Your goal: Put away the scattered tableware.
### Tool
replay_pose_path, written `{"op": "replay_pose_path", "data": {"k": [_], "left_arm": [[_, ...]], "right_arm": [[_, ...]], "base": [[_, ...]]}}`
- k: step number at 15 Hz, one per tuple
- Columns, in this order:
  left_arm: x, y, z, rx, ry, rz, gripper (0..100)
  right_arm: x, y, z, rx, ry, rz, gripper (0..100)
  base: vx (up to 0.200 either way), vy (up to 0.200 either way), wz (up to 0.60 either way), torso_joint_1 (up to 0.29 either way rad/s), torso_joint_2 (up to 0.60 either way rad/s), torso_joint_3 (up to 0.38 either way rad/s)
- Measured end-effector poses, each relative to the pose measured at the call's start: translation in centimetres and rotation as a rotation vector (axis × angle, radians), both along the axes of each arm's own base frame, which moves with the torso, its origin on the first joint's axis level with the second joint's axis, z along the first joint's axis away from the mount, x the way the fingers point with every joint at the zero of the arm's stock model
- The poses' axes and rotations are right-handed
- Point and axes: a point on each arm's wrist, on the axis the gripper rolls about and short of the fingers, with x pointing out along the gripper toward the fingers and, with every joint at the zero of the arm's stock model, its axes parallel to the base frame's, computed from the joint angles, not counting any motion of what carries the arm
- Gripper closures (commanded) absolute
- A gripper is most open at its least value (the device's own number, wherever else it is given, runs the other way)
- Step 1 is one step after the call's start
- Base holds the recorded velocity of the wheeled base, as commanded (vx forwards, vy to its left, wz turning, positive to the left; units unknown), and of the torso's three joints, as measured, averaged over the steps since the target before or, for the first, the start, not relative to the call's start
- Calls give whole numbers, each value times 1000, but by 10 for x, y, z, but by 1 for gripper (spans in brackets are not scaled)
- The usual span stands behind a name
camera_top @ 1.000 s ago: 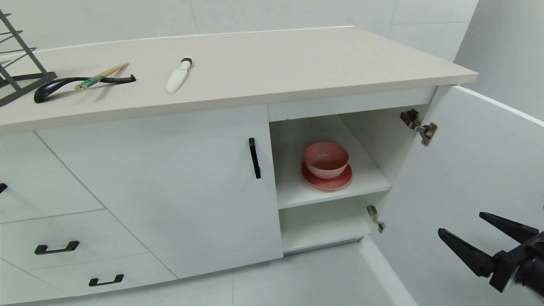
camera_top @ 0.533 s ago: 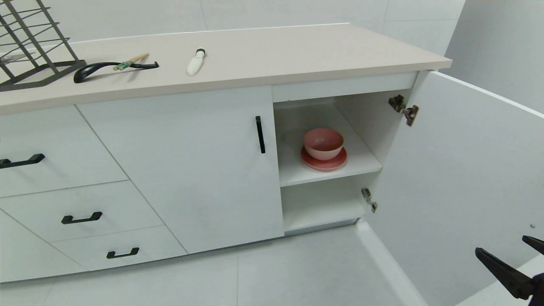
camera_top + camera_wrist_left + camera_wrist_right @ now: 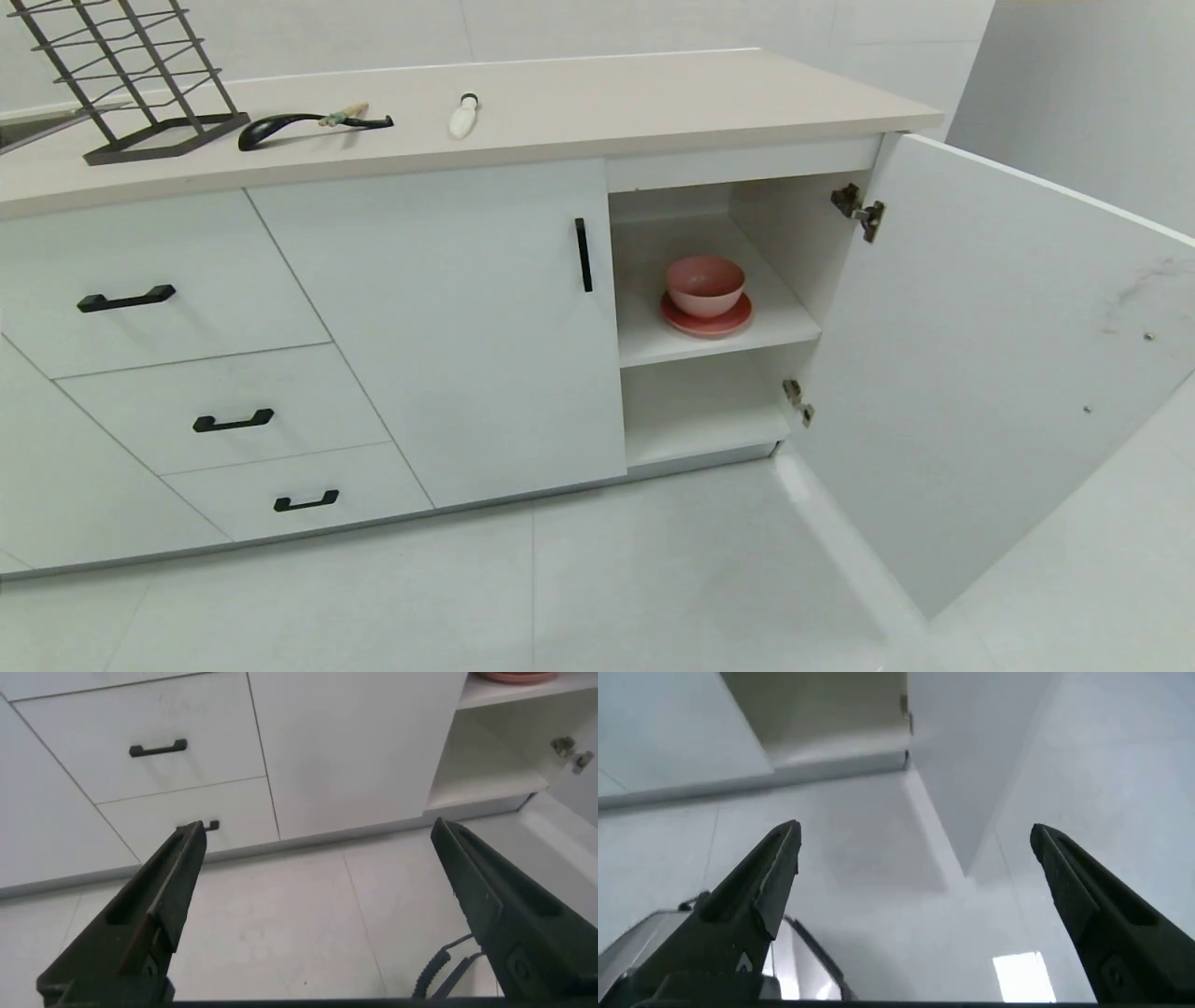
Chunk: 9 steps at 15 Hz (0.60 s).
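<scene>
A pink bowl [image 3: 706, 285] sits on a red plate [image 3: 707, 320] on the upper shelf of the open cabinet [image 3: 709, 341]. On the countertop [image 3: 597, 103] lie a black ladle [image 3: 280, 126] with chopsticks [image 3: 341, 114] across it, and a white-handled utensil [image 3: 463, 115]. My left gripper [image 3: 318, 840] is open low over the floor, facing the drawers, with the plate's edge [image 3: 514, 677] just visible. My right gripper [image 3: 915, 840] is open and holds nothing, low over the floor near the bottom edge of the cabinet door [image 3: 971, 756].
The cabinet's right door [image 3: 971, 355] stands swung wide open into the floor space. The left door with a black handle [image 3: 583, 255] is closed. Three drawers [image 3: 224, 411] are shut at the left. A black wire rack [image 3: 131, 75] stands on the counter's far left.
The whole head view has shifted: the camera has moved back and the cabinet now looks farther off. My right gripper has left the head view's lower right corner.
</scene>
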Motion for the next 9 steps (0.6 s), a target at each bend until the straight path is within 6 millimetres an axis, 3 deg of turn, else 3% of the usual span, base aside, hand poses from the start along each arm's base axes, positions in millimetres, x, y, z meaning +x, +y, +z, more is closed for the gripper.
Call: {"op": "replay_pose_path", "data": {"k": [5,9], "left_arm": [[0,0,0,-13,0,0,0],[0,0,0,-25,0,1,0]], "right_arm": [[-11,-2,0,-43,-158,-149,0],[-12,-1,-2,-199,-169,-95,0]], "base": [[0,0,0,0,0,0],[0,0,0,0,0,0]]}}
